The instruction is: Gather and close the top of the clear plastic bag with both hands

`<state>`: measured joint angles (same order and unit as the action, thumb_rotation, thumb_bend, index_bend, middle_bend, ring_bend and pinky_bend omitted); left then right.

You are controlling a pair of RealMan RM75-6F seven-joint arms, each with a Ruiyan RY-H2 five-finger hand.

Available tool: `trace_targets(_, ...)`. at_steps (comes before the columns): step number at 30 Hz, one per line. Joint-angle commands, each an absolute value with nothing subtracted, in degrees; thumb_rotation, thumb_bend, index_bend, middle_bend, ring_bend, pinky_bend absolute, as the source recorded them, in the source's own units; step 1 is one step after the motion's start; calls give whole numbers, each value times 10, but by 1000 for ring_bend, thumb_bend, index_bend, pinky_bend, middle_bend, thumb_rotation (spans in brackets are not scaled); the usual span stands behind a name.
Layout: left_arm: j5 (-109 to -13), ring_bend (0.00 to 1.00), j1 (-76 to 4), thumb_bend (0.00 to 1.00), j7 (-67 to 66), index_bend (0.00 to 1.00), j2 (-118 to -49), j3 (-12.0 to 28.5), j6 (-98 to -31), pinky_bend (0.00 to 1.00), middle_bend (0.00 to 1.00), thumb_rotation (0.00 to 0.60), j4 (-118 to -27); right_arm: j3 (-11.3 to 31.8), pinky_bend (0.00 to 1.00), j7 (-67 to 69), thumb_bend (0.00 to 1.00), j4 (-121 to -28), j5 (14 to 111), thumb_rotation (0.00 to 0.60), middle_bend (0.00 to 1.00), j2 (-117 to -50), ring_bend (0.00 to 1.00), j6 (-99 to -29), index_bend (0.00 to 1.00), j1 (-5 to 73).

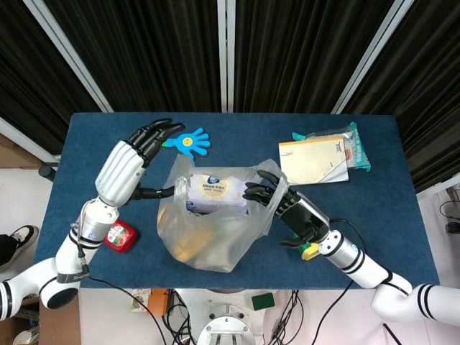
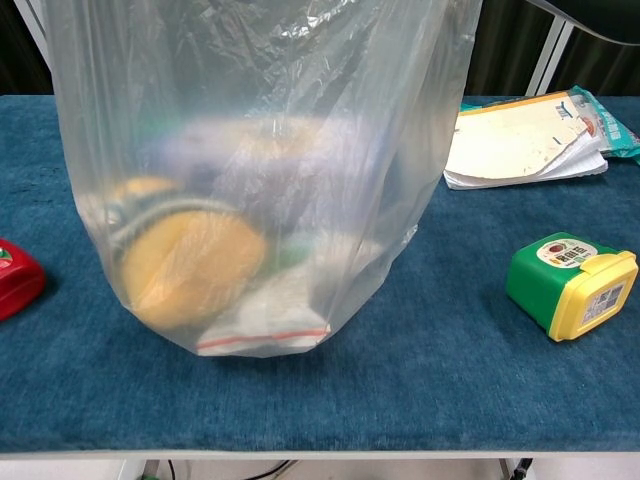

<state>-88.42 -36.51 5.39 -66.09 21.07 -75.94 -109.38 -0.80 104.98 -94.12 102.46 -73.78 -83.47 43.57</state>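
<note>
Plastic bag [image 1: 208, 230] held open: my left thumb just touches its nine-o'clock side, my right hand [image 1: 277, 201] grips three o'clock.

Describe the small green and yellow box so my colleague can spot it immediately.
Start at the clear plastic bag mid-table. To its right, toward the front edge, sits the green box. Its yellow flip lid sets it apart from the white papers behind it.

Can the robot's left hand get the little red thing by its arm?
Probably not right now. The left hand is up at the plastic bag's left side, open, and the red container lies back beside its forearm; it would have to move back first.
</note>
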Motion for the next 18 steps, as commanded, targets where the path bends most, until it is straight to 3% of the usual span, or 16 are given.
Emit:
trace_targets(1, -877, 105, -369, 30, 58, 71, -666, 221, -770, 232, 161, 600, -1100, -7, 104, 1050, 101, -942, 1024, 600, 155, -737, 16, -835, 34, 436)
trace_targets(18, -843, 105, -391, 31, 96, 72, -655, 239, -755, 231, 162, 600, -1145, -5, 104, 1061, 101, -936, 1023, 600, 155, -741, 16, -833, 34, 437)
